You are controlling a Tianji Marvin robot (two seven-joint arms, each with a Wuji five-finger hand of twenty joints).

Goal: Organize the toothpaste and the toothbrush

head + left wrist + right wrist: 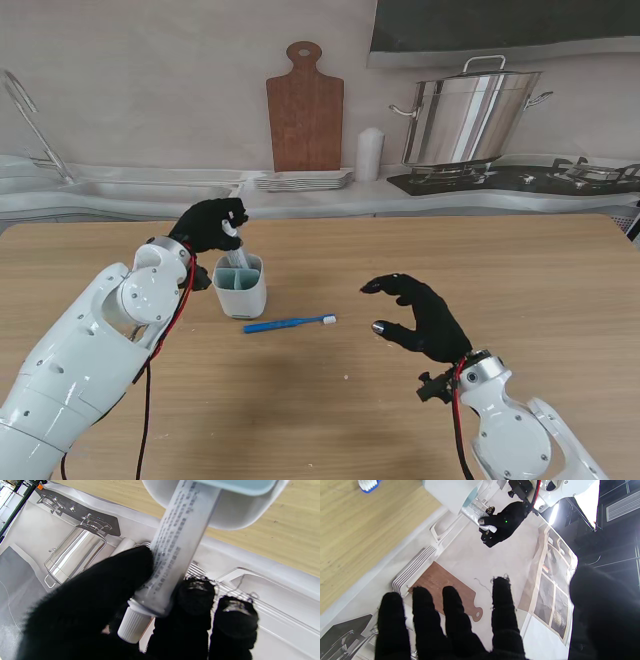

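We are seating the toothpaste tube (237, 255) in the holder cup (241, 291). Our left hand (210, 226), at 11 o'clock of the cup, is clamped on the tube's cap end; the flat end sits inside the cup. Next: release and withdraw. Our right hand (420, 313) hangs empty, fingers apart; the toothbrush (288, 323) lies at the cup's 5 o'clock, awaiting pickup.

I see black gloved hands, a white holder (241, 290) with pale blue-grey insert, blue toothbrush (288, 323) with white bristles, white tube (175, 547) with grey print, light wood-grain table (520, 270).
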